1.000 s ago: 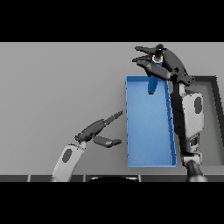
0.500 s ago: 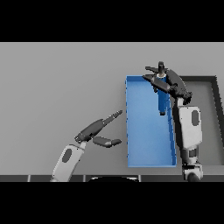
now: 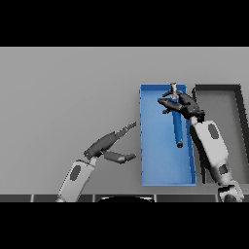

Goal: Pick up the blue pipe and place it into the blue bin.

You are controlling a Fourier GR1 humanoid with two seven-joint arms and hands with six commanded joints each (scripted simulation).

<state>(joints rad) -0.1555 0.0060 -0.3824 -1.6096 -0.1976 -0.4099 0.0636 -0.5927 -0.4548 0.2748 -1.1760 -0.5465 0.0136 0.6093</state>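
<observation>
Now blue pipe (image 3: 178,127) under right hand (image 3: 182,104) (over blue bin (image 3: 156,160))

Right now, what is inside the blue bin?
The blue pipe hangs over the blue bin, its top end held in the right hand. Whether its lower end touches the floor cannot be told. The hand covers part of the bin's far end.

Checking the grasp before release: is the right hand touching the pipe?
Touching. The head view shows the right hand curled around the upper end of the pipe over the bin.
</observation>
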